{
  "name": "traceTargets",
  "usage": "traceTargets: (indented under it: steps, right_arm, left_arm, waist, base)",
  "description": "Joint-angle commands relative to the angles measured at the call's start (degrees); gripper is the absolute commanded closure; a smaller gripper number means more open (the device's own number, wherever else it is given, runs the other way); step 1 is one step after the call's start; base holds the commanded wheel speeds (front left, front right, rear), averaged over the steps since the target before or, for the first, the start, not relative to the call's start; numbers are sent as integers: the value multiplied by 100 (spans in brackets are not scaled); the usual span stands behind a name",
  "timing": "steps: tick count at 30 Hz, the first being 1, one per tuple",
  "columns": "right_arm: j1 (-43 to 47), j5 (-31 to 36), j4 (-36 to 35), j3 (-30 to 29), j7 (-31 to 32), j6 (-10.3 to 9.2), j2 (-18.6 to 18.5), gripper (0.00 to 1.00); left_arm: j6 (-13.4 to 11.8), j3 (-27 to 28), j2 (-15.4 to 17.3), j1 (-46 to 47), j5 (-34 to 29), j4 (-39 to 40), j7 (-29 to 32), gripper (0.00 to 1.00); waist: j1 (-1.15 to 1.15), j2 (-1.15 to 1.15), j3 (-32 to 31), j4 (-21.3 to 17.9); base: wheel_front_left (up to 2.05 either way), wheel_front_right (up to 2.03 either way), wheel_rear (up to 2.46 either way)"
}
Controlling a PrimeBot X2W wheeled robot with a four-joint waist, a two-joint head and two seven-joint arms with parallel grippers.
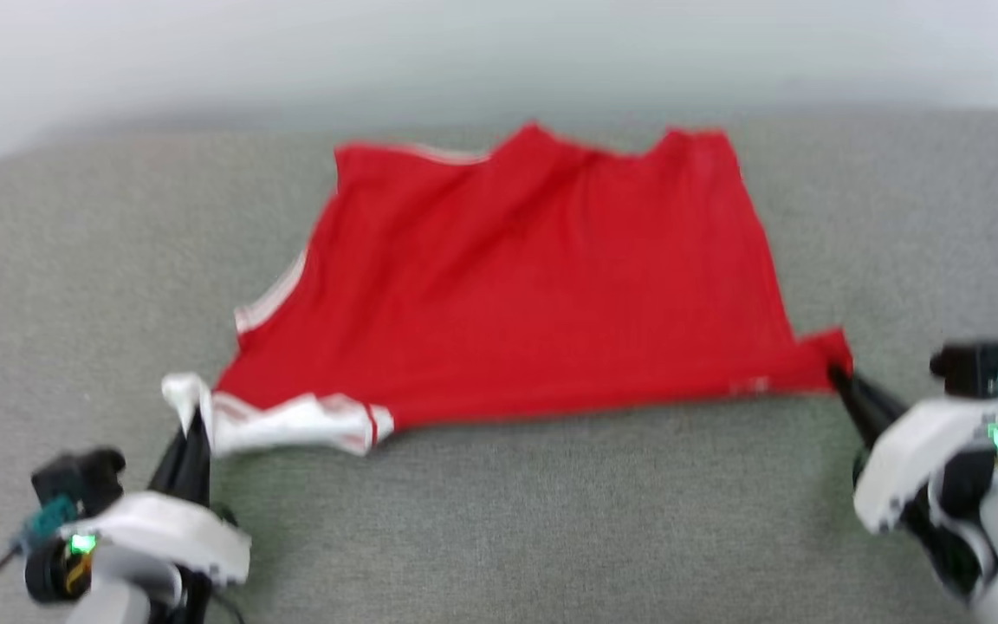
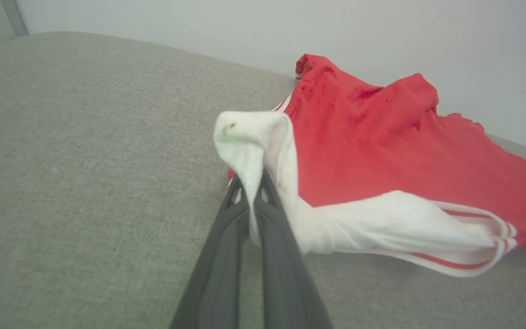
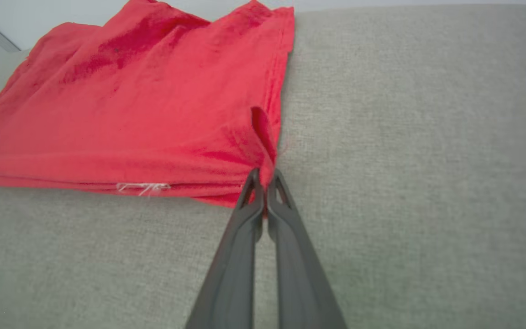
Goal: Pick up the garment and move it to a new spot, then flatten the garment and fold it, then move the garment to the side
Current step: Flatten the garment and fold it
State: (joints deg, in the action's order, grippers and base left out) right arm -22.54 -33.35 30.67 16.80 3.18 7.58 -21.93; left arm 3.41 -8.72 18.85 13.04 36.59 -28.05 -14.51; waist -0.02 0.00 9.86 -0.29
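The left gripper (image 1: pixel 194 414) and right gripper (image 1: pixel 835 373) each clamp a thin nip of the soft red white-sleeved jersey (image 1: pixel 534 277) at their tips; uneven tugging could slip it.

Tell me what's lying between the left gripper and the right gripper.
The garment: in the head view its near edge stretches from the left gripper, shut on a white sleeve, to the right gripper, shut on a red corner.
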Motion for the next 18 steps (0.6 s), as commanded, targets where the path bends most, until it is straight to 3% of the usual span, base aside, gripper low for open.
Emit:
traceTargets:
  steps: [1,7,12,18]
  right_arm:
    - [288,-2,-106,-104,45,-16,-124,100]
    - [1767,170,-1073,-831,520,-21,5,100]
    - [2938,480,-2114,-1525,1252,-21,363,100]
    - [3514,821,-3131,-2083,1923,-18,788,100]
  left_arm:
    - [-96,53,94,-227,44,81,40,100]
    - [-431,112,186,-1308,187,942,494,100]
    - [-788,161,248,-2147,340,1839,983,100]
    - [-1217,291,345,-2729,466,2834,1442,100]
  waist:
    - [2,0,-348,42]
    - [2,0,-752,55]
    - [2,0,-956,36]
    - [2,0,-999,20]
  base:
    - [0,0,0]
    - [0,0,0]
    - [0,0,0]
    - [0,0,0]
